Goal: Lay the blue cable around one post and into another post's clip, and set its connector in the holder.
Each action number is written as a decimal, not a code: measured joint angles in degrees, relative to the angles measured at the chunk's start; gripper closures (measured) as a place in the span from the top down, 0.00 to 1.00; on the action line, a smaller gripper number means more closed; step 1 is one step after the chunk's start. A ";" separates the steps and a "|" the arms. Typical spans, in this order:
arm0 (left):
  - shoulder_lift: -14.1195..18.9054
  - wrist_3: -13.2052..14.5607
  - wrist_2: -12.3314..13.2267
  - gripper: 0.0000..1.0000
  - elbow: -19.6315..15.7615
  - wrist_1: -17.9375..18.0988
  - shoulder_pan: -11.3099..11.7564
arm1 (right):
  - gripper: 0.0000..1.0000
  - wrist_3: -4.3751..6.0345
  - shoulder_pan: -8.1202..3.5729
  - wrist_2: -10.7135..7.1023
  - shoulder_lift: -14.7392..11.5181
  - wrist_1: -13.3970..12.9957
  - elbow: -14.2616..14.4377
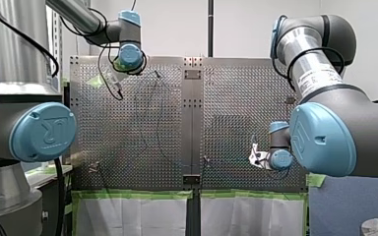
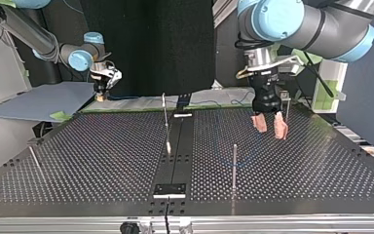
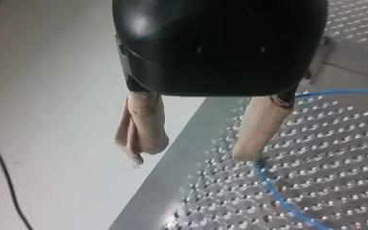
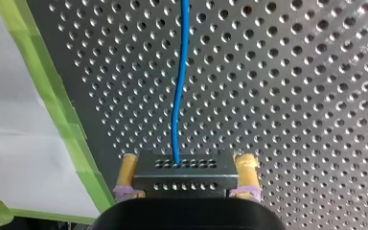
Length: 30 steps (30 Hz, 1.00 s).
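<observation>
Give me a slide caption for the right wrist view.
The right gripper clamps the black connector, its blue cable running ahead over the perforated table.

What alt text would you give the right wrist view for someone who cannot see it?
My right arm's yellow-padded tool grips a dark, block-shaped connector from both sides. A blue cable runs from the connector ahead over the perforated metal table, whose edge beside the tool is lined with green tape.

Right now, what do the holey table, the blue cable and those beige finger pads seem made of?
The table looks like metal sheet, dull grey, with glints at its holes. The blue cable seems plastic-sheathed: smooth, slightly glossy. The pads on my left gripper look like wrapped beige fabric or tape, creased.
</observation>
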 joint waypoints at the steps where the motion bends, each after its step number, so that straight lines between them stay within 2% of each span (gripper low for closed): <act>1: -0.26 -0.47 0.46 1.00 0.00 0.46 0.47 | 0.20 -0.02 0.05 -0.18 0.00 0.09 -0.01; 5: -1.99 -2.56 2.55 1.00 -0.02 2.56 2.56 | 0.20 -0.18 0.16 -0.51 0.00 0.15 -0.05; 14: -6.85 -7.90 7.89 1.00 -0.02 7.89 7.90 | 0.20 -0.75 0.22 0.05 0.00 0.28 -0.06; 20: -7.75 -11.18 11.17 1.00 -0.01 11.17 10.77 | 0.20 -0.89 0.16 0.30 0.00 0.09 -0.07; 25: -7.74 -14.01 14.01 1.00 -0.01 14.03 11.56 | 0.20 -0.91 0.03 0.35 0.00 0.20 -0.07; 30: -7.33 -17.20 17.18 1.00 0.00 17.20 11.36 | 0.20 -0.92 -0.04 0.70 0.00 0.26 -0.05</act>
